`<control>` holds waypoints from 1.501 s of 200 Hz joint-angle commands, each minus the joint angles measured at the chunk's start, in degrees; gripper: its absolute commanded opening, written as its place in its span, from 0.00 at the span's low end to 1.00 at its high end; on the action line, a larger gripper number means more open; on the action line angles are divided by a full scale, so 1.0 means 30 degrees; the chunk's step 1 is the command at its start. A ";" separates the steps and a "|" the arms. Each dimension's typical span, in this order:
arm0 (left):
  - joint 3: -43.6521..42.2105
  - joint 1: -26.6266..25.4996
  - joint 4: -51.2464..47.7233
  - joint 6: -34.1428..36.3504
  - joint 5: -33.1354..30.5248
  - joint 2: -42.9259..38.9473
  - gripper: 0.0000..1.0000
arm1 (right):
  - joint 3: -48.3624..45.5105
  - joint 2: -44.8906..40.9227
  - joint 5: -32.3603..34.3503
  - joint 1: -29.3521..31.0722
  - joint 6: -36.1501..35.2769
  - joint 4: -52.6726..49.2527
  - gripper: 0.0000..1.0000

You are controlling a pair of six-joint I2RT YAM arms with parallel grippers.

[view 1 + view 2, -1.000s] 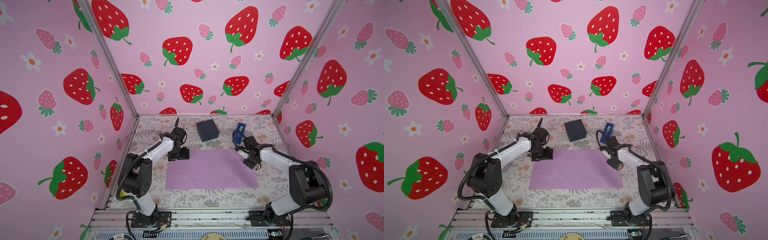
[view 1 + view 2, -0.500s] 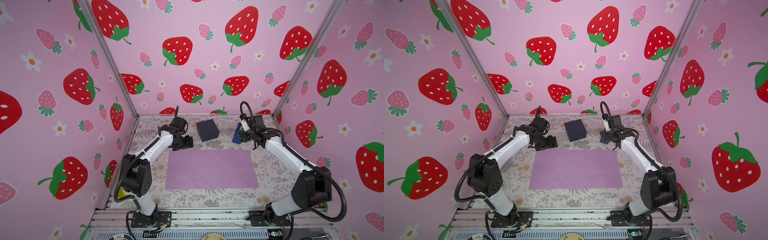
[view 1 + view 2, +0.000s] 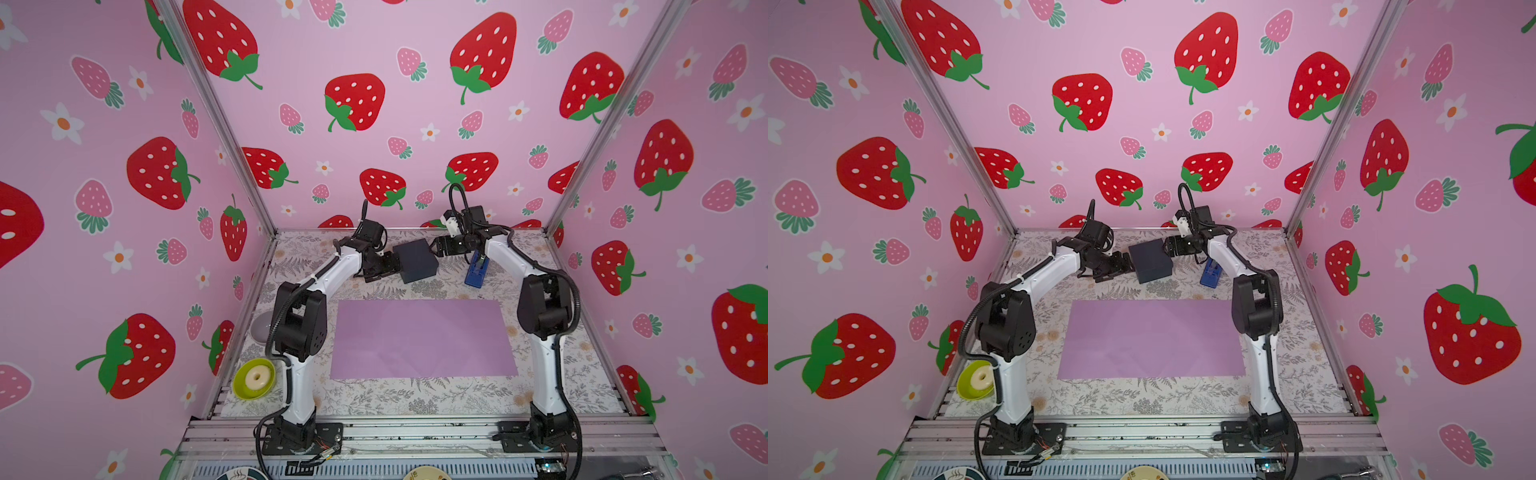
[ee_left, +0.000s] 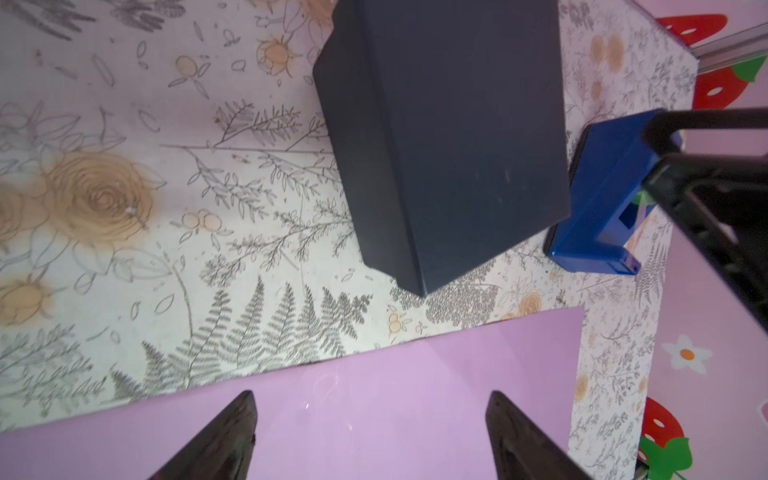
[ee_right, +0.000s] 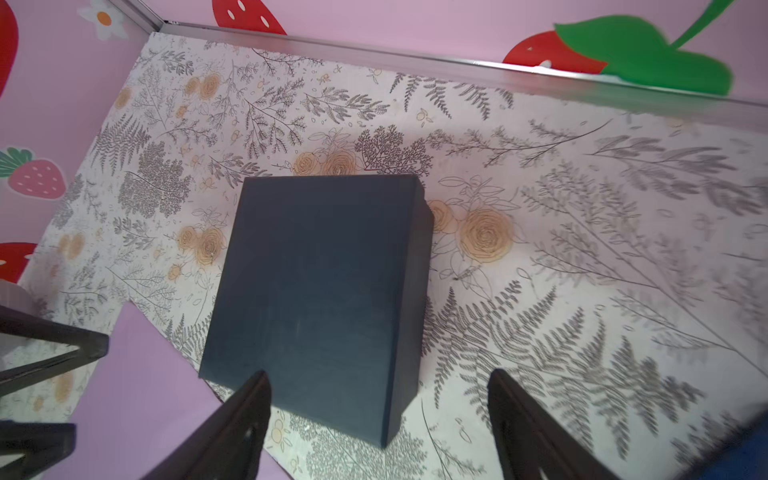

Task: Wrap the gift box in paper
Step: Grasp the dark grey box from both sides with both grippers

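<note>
The gift box (image 3: 415, 261) (image 3: 1150, 259), small and matte black, stands on the floral mat at the back, beyond the paper's far edge. The paper (image 3: 424, 338) (image 3: 1150, 338) lies flat, lilac face up, in the middle. My left gripper (image 3: 388, 266) (image 3: 1121, 266) is close to the box's left side and my right gripper (image 3: 438, 247) (image 3: 1169, 245) is by its right rear corner. In the left wrist view the gripper (image 4: 371, 399) is open and empty, with the box (image 4: 449, 137) ahead of it. The right gripper (image 5: 379, 376) is open too, one fingertip (image 5: 259, 386) overlapping the box (image 5: 320, 291).
A blue tape dispenser (image 3: 476, 272) (image 3: 1210, 274) (image 4: 602, 199) stands just right of the box, under the right arm. A yellow-green bowl with a cream ring in it and a grey round object (image 3: 262, 326) sit at the mat's left edge. The pink walls close in the back and both sides.
Both arms have left the paper's far corners and swung back to either side of the box. The right gripper has opened wider. Box and paper have not moved.
</note>
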 commanded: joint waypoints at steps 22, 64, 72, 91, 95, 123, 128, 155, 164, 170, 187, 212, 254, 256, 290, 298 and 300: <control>0.2179 0.0503 0.1751 -0.0464 0.1321 0.2057 0.89 | 0.2888 0.2303 -0.1955 -0.0189 0.1986 -0.1613 0.83; 0.4132 0.0736 0.1912 -0.0539 0.2521 0.4243 0.90 | 0.3190 0.3826 -0.4014 -0.0186 0.3727 -0.1064 0.81; 0.4580 0.0737 0.1641 -0.0519 0.2571 0.4619 0.90 | 0.3142 0.4002 -0.3983 -0.0159 0.4030 -0.1176 0.81; 0.5508 0.0737 0.0817 -0.0453 0.2561 0.5333 0.90 | 0.2608 0.4154 -0.4440 -0.0071 0.4571 -0.1426 0.81; 0.5556 0.0737 0.0764 -0.0449 0.2628 0.5402 0.90 | 0.2407 0.4111 -0.4652 -0.0015 0.4644 -0.1407 0.81; 0.5094 0.0711 0.1101 -0.0561 0.3410 0.5605 0.90 | -0.0747 0.2734 -0.6332 0.0480 0.5813 0.0872 0.80; 0.4907 0.0721 0.1261 -0.0619 0.3620 0.5578 0.90 | -0.1429 0.2367 -0.6555 0.0542 0.6194 0.1673 0.80; 0.3687 0.0635 0.2355 -0.0863 0.4801 0.5013 0.89 | -0.3885 0.0755 -0.7322 0.0874 0.7802 0.4180 0.76; 0.3199 0.0590 0.2654 -0.0806 0.4914 0.4600 0.89 | -0.4216 0.0336 -0.7235 0.1020 0.7807 0.4233 0.75; 0.2935 0.0544 0.2734 -0.0725 0.4935 0.4281 0.89 | -0.4462 0.0001 -0.7135 0.1121 0.7834 0.4267 0.74; 0.2583 0.0356 0.2260 -0.0338 0.4768 0.3493 0.88 | -0.5258 -0.1025 -0.6664 0.1406 0.8095 0.4592 0.73; 0.1577 0.0002 0.1948 -0.0116 0.4584 0.2184 0.88 | -0.6501 -0.2576 -0.5933 0.1817 0.8248 0.4610 0.71; -0.1420 -0.0909 0.2549 -0.0674 0.4467 -0.0009 0.88 | -0.9621 -0.5443 -0.5083 0.2256 0.8395 0.4628 0.69; -0.1565 -0.0971 0.2560 -0.0706 0.4433 -0.0088 0.88 | -0.9702 -0.5534 -0.5052 0.2281 0.8380 0.4617 0.68; -0.4658 -0.2254 0.3560 -0.1464 0.3689 -0.2261 0.88 | -1.3131 -0.8561 -0.4217 0.2953 0.8452 0.4726 0.67; -0.5315 -0.2567 0.3724 -0.1634 0.3457 -0.2862 0.88 | -1.4034 -0.9289 -0.3957 0.3110 0.8536 0.4753 0.67; -0.5462 -0.2660 0.3755 -0.1671 0.3397 -0.2991 0.88 | -1.4207 -0.9506 -0.3891 0.3143 0.8576 0.4774 0.67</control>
